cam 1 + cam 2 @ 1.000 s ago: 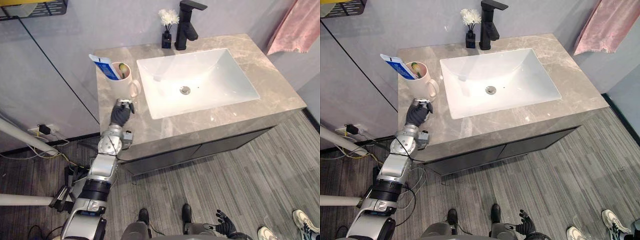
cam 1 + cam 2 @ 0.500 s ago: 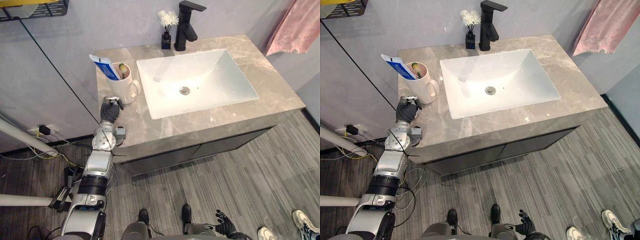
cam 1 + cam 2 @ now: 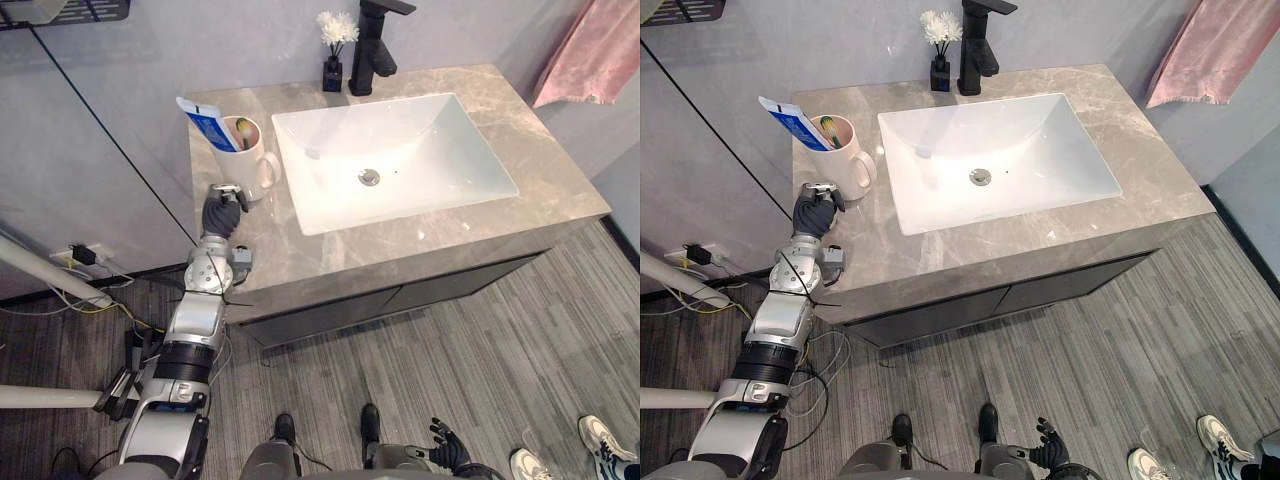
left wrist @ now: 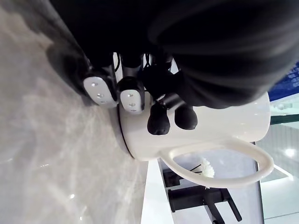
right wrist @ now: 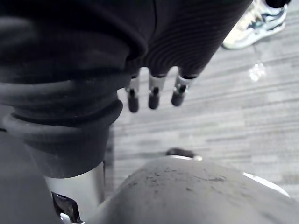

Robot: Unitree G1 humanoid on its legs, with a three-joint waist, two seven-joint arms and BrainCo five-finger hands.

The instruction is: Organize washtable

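1. A grey marble counter [image 3: 560, 170] carries a white rectangular sink [image 3: 420, 130] set into its middle.
2. A white mug [image 3: 238, 165] stands upright on the counter's left part, just beside the sink's left edge, with its handle [image 3: 268, 172] turned toward the sink.
3. A blue and white toothpaste tube [image 3: 205, 122] leans out of the mug to the left, and a toothbrush [image 3: 243, 130] with a yellow-green end stands in the mug beside it.
4. The left hand [image 3: 221, 212] lies on the counter just in front of the mug, near the counter's left front edge.
5. In the left wrist view its fingers are curled, and the dark fingertips [image 4: 159, 122] sit against the lower wall of the mug; nothing is wrapped in them, and the handle hangs free to one side.
6. Whether the fingertips press on the mug or only touch it cannot be told.
7. A black faucet [image 3: 372, 45] stands at the back of the counter behind the sink, and a small dark vase of white flowers [image 3: 335, 40] stands just beside it on its left.
8. A pink towel [image 3: 590, 55] hangs on the wall past the counter's right end.
9. The right hand [image 3: 450, 455] hangs low over the grey plank floor [image 3: 450, 350], well apart from the counter, its fingers straight and holding nothing.
10. A person's light shoe [image 5: 254, 23] rests on the floor near it.
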